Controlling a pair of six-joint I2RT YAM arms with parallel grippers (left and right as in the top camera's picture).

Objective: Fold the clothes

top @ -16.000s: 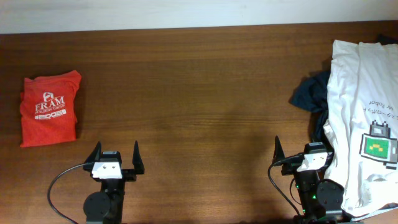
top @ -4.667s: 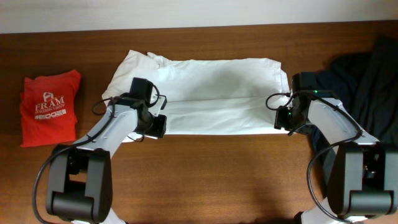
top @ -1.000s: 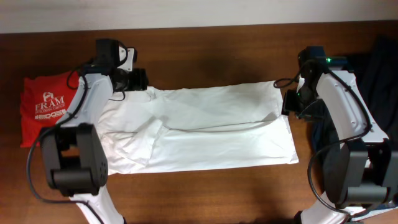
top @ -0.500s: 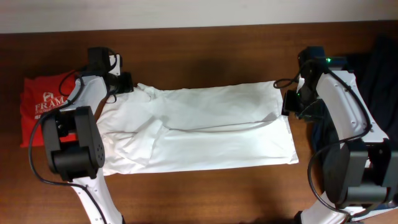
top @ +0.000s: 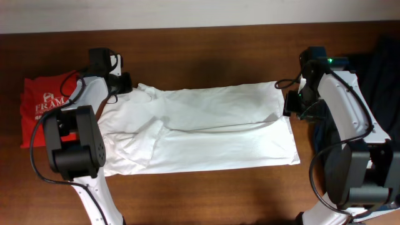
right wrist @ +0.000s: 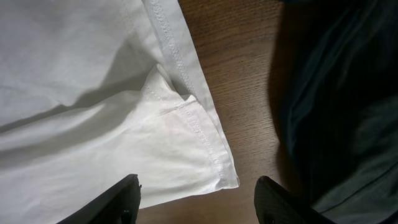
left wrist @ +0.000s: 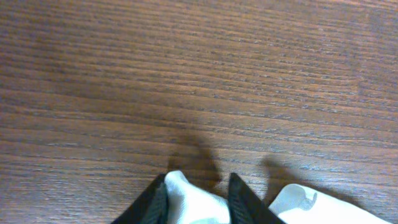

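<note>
The red shirt [top: 47, 112] lies folded by the left edge of the table [top: 206, 56], its white lettering facing up, apart from the job in hand.

Just to its right, near the far-left corner, the left gripper [top: 128, 84] is closing on a pinch of the white shirt [top: 212, 131]. The wrist view shows white cloth lying between the two fingers [left wrist: 157, 198], with bare wood beyond them.

The white shirt is spread across the middle of the table, its long axis running left to right, parallel to the front edge. The left end is rumpled, with a loose flap lying over the body. The right end is flatter and ends in a stitched hem. A crease runs along its length, so it looks doubled over. No print shows on the upper side.

The right gripper [top: 290, 104] sits at the far-right corner of the shirt. Its fingers are wide apart, with the hem corner lying between and ahead of them. Whether they touch the cloth I cannot tell.

Each arm is therefore nearest one end of the far long edge, and the next fold probably needs the right fingers to close on that hem first.

Dark clothes [top: 382, 59] are heaped by the right edge.
</note>
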